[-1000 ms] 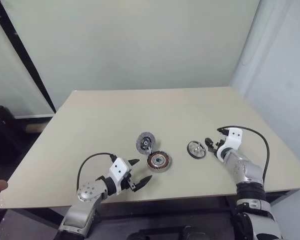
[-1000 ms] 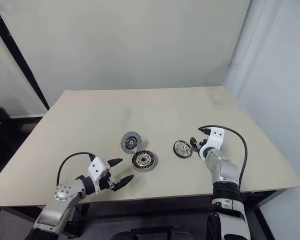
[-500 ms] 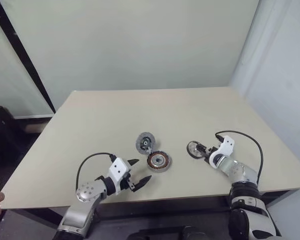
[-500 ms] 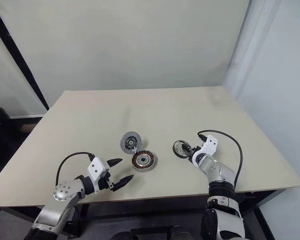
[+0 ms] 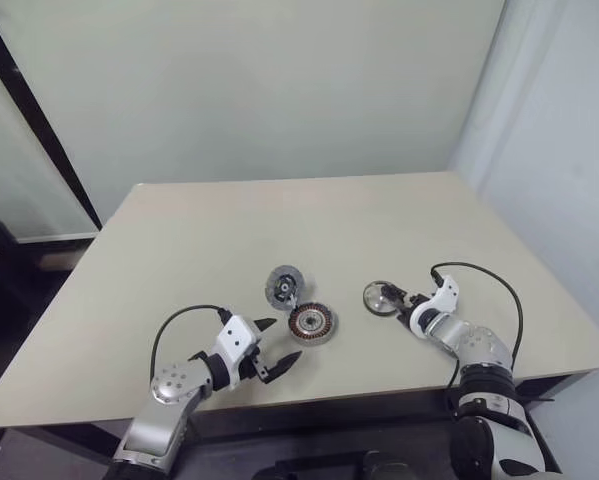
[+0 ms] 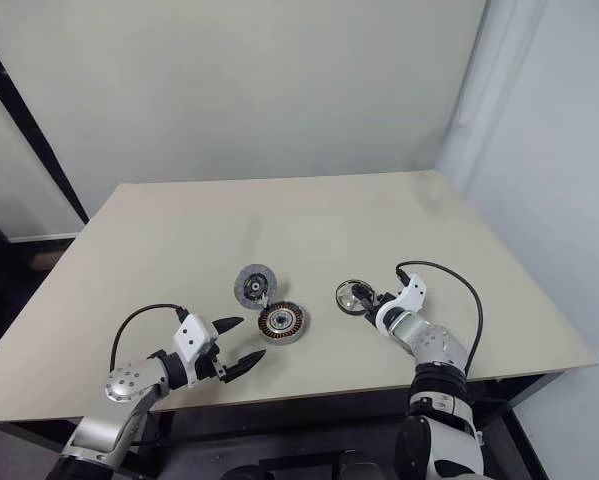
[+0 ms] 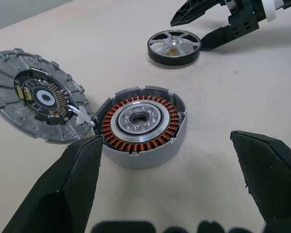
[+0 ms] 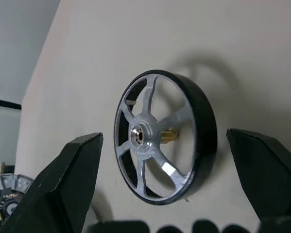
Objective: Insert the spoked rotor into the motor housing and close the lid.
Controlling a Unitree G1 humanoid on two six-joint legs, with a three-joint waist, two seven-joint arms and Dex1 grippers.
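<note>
Since a second ago the right gripper (image 5: 400, 302) has swung in toward the spoked rotor (image 5: 381, 297), right of centre in the head view, and now sits spread wide just beside it, a finger to either side in the wrist view, gripping nothing. Lower left, the left gripper (image 5: 277, 345) hangs over the desk (image 5: 179, 240) wide open and empty, aimed at the motor housing (image 5: 310, 323). Its lid (image 5: 283, 286) lies open, touching the housing's far-left edge.

A beige table (image 5: 179, 240) bears the lid (image 5: 281, 286), motor housing (image 5: 311, 323) and spoked rotor (image 5: 381, 297).
</note>
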